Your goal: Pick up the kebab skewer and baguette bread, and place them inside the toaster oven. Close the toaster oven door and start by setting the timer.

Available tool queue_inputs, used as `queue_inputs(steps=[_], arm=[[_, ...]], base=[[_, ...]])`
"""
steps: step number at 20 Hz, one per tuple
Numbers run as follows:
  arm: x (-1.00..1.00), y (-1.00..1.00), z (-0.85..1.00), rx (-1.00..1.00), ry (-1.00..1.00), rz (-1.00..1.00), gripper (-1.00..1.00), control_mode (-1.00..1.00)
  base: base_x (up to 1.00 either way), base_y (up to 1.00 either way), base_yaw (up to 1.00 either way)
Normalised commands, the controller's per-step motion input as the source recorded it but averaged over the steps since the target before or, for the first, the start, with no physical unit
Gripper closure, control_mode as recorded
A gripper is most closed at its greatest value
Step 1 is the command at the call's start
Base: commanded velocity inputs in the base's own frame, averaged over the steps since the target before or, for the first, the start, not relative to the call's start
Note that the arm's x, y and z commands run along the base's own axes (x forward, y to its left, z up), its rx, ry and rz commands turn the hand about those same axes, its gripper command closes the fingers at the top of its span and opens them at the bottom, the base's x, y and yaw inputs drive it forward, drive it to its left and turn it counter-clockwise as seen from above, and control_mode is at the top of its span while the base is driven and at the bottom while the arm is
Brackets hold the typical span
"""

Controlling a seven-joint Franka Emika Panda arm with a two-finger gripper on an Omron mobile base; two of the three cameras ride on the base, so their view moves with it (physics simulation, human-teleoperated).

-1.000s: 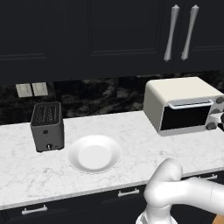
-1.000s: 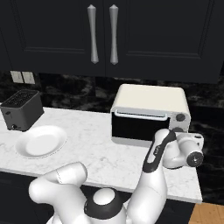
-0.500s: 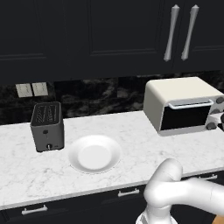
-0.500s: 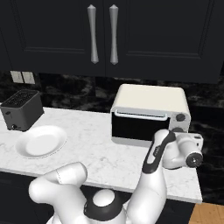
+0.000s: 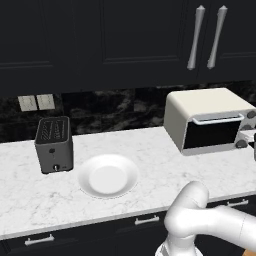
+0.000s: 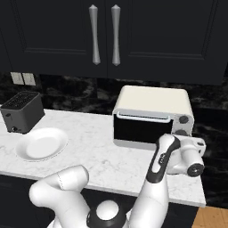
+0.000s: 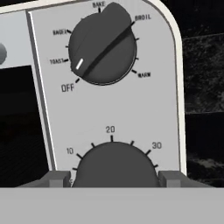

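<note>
From the left base view, the toaster oven sits at the right end of the marble bench, its door shut with the white bar handle along the top edge; a white plate lies bare in the middle and a dark slot toaster stands well to its left. Neither the kebab skewer nor the baguette bread can be made out on the bench — judging by the closed door they are probably already inside, though the dark glass hides the rack. In the right base view the arm reaches round to the oven's right-hand panel, the hand held just in front of the middle knob. The hand view looks straight at that panel: the mode knob sits above with its white mark between TOAST and OFF, and the timer knob sits below, between the two finger tips of the gripper, which stands part-way wide, astride the knob and clamping nothing (whether the pads touch its sides I cannot tell). The knob looks rigid, smooth plastic, likely slippery; it should be pinched squarely across its ridge and turned firmly, since a loose grip would skid round it.
</note>
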Motion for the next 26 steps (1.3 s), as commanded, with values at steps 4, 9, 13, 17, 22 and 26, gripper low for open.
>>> queue_inputs(steps=[4, 9, 13, 17, 22, 26], arm=[[0.0, 0.0, 0.0, 0.07, 0.0, 0.0, 1.0, -1.0], [0.0, 0.0, 0.0, 0.12, 0.0, 0.0, 1.0, -1.0], [0.0, 0.0, 0.0, 0.15, 0.0, -0.03, 1.0, -1.0], [0.0, 0.0, 0.0, 0.16, 0.0, -0.03, 1.0, -1.0], [0.0, 0.0, 0.0, 0.15, 0.0, -0.04, 1.0, -1.0], [0.0, 0.0, 0.0, 0.15, 0.0, -0.07, 1.0, -1.0]], base=[[0.0, 0.0, 0.0], [0.0, 0.0, 0.0], [0.0, 0.0, 0.0], [0.0, 0.0, 0.0], [0.0, 0.0, 0.0], [0.0, 0.0, 0.0]])
